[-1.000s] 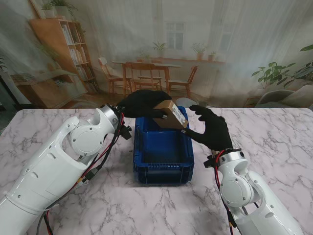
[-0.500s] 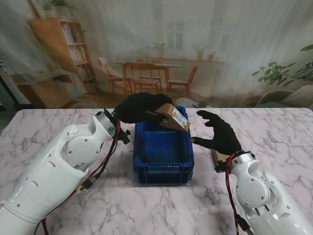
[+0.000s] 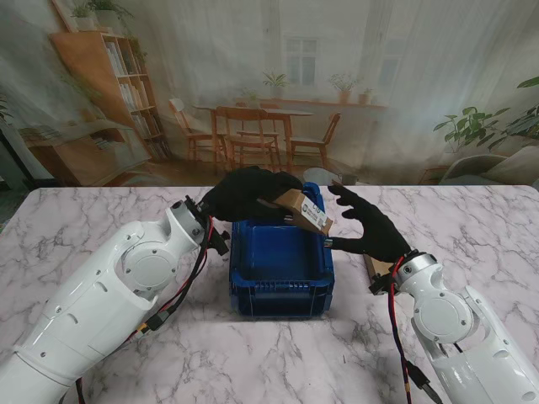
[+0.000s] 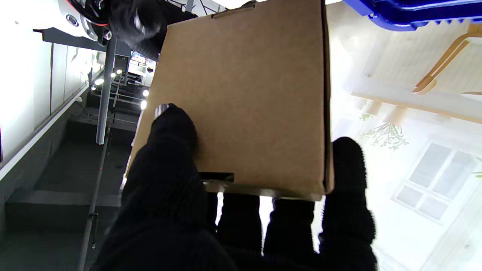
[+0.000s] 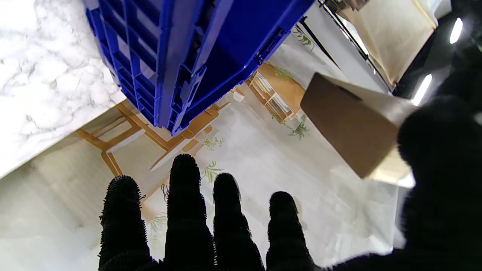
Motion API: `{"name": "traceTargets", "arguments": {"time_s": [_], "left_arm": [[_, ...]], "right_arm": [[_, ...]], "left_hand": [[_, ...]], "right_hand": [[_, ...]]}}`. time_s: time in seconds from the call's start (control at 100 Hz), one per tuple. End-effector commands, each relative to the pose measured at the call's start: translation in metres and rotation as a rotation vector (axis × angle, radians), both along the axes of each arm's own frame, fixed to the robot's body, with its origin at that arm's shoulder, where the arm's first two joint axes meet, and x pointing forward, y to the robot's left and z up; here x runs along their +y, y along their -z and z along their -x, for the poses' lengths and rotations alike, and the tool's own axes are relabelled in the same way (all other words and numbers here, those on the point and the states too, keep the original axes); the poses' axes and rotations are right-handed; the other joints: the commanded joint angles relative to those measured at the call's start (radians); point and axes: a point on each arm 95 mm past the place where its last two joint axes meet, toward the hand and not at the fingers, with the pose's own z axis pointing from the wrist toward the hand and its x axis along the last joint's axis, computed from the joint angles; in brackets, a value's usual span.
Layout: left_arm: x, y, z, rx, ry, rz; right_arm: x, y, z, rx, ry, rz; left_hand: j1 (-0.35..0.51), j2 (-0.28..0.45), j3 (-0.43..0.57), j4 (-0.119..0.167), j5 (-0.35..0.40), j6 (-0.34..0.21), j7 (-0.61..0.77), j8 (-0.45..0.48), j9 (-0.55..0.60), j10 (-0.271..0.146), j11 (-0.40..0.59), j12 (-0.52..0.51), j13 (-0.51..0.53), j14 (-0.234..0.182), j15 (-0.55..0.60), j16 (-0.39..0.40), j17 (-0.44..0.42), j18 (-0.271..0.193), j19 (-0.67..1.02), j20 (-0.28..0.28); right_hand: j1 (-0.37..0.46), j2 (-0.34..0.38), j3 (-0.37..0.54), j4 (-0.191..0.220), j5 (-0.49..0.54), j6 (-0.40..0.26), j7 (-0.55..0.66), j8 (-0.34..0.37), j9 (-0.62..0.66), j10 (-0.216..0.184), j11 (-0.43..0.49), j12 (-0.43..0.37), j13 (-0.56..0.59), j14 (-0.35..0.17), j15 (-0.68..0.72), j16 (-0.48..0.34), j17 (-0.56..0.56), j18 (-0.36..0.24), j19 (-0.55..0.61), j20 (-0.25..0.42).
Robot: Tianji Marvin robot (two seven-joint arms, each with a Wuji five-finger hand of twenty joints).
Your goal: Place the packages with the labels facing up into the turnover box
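Marble table [image 3: 472, 227], blue turnover box [image 3: 280, 268], package [image 3: 306, 209] clamped in left hand [image 3: 246, 194] over it, right hand [image 3: 368, 229] spread empty beside.

Both arms were clad in glossy white shells with rounded, disc-shaped joint housings. The left hand [image 3: 244, 193] and the right hand [image 3: 370, 229] wore black knitted gloves; in the wrist views the fingers [image 5: 186, 210] looked ribbed and fuzzy. Red and black cables [image 3: 181, 278] ran loose beside the left forearm, and similar ones [image 3: 394, 328] trailed from the right wrist.
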Motion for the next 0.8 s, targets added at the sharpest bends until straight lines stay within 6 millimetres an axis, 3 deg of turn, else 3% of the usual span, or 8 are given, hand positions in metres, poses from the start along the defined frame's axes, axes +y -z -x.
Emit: {"name": "traceTargets", "arguments": {"time_s": [0.0, 0.06, 0.11, 0.3, 0.41, 0.53, 0.6, 0.79], "left_arm": [[-0.004, 0.002, 0.001, 0.006, 0.013, -0.002], [-0.005, 0.002, 0.001, 0.002, 0.014, -0.002], [-0.006, 0.002, 0.001, 0.001, 0.015, -0.003], [-0.01, 0.002, -0.001, -0.008, 0.012, -0.019], [-0.012, 0.003, -0.002, 0.0, 0.007, -0.016], [-0.015, 0.004, -0.003, 0.008, 0.004, -0.01], [-0.016, 0.005, -0.003, 0.014, 0.004, -0.008], [-0.019, 0.006, -0.003, 0.03, 0.009, -0.021]], "right_arm": [[0.002, 0.003, 0.0, -0.015, -0.002, 0.008], [0.004, 0.003, 0.0, -0.021, -0.007, 0.008], [0.006, 0.003, 0.001, -0.026, -0.011, 0.003], [0.018, 0.001, 0.004, -0.076, -0.006, -0.035], [0.024, -0.001, 0.005, -0.097, -0.002, -0.036], [0.03, -0.001, 0.003, -0.094, 0.012, -0.035], [0.033, -0.001, 0.002, -0.08, 0.019, -0.048], [0.037, -0.002, 0.001, -0.094, 0.043, -0.078]], "left_hand": [[0.162, 0.121, 0.198, 0.061, 0.03, -0.117, 0.185, 0.035, 0.028, -0.098, 0.044, 0.0, 0.027, -0.089, 0.052, 0.003, -0.033, -0.161, -0.017, 0.034], [0.162, 0.12, 0.197, 0.061, 0.031, -0.117, 0.186, 0.035, 0.03, -0.097, 0.046, 0.0, 0.03, -0.089, 0.053, 0.004, -0.033, -0.162, -0.017, 0.037], [0.162, 0.121, 0.196, 0.061, 0.031, -0.118, 0.186, 0.035, 0.03, -0.098, 0.046, 0.0, 0.031, -0.088, 0.055, 0.005, -0.031, -0.162, -0.015, 0.04], [0.162, 0.119, 0.196, 0.062, 0.031, -0.115, 0.186, 0.033, 0.031, -0.094, 0.048, -0.001, 0.033, -0.087, 0.06, 0.01, -0.025, -0.167, -0.013, 0.048], [0.162, 0.119, 0.194, 0.061, 0.031, -0.115, 0.187, 0.032, 0.031, -0.095, 0.049, -0.001, 0.033, -0.086, 0.062, 0.011, -0.025, -0.168, -0.012, 0.051], [0.162, 0.12, 0.194, 0.061, 0.031, -0.115, 0.186, 0.031, 0.031, -0.093, 0.049, -0.002, 0.033, -0.087, 0.064, 0.012, -0.027, -0.168, -0.011, 0.053], [0.162, 0.121, 0.192, 0.061, 0.03, -0.115, 0.185, 0.03, 0.031, -0.092, 0.049, -0.002, 0.032, -0.087, 0.064, 0.012, -0.025, -0.169, -0.01, 0.055], [0.161, 0.127, 0.165, 0.058, 0.023, -0.11, 0.165, 0.007, 0.023, -0.088, 0.04, -0.013, 0.026, -0.087, 0.057, 0.009, -0.029, -0.167, -0.014, 0.059]], "right_hand": [[0.04, -0.032, -0.02, 0.012, -0.03, -0.087, -0.081, -0.045, -0.041, -0.031, -0.023, -0.011, -0.016, -0.013, -0.04, -0.014, 0.004, -0.001, -0.031, 0.031], [0.053, -0.034, -0.02, 0.013, -0.023, -0.113, -0.084, -0.041, -0.046, -0.023, -0.024, -0.012, -0.018, -0.012, -0.041, -0.015, 0.0, 0.0, -0.036, 0.032], [0.058, -0.032, -0.03, 0.015, -0.045, -0.12, 0.034, 0.053, -0.05, -0.016, -0.013, -0.008, -0.019, -0.014, -0.039, -0.015, 0.001, 0.001, -0.048, 0.037], [0.042, -0.034, -0.016, 0.022, -0.014, -0.126, 0.385, 0.261, -0.072, -0.011, 0.038, 0.016, -0.005, -0.023, -0.017, -0.007, 0.011, 0.012, -0.048, 0.044], [0.097, -0.014, -0.007, 0.032, 0.007, -0.181, 0.545, 0.382, -0.008, -0.021, 0.117, 0.058, 0.021, -0.027, 0.011, -0.002, 0.026, 0.021, -0.026, 0.031], [0.135, 0.053, 0.217, 0.014, 0.11, -0.28, 0.752, 0.472, 0.144, -0.071, 0.201, 0.145, 0.039, -0.034, 0.041, 0.002, 0.027, 0.02, 0.015, -0.008], [0.222, 0.08, 0.197, -0.086, 0.166, -0.328, 0.881, 0.398, 0.185, -0.069, 0.208, 0.182, 0.043, -0.035, 0.055, 0.005, 0.022, 0.021, 0.036, -0.034], [0.326, 0.131, 0.168, -0.103, 0.339, -0.395, 0.973, 0.402, 0.242, -0.07, 0.209, 0.191, 0.068, -0.043, 0.089, 0.016, 0.021, 0.02, 0.057, -0.05]]}}
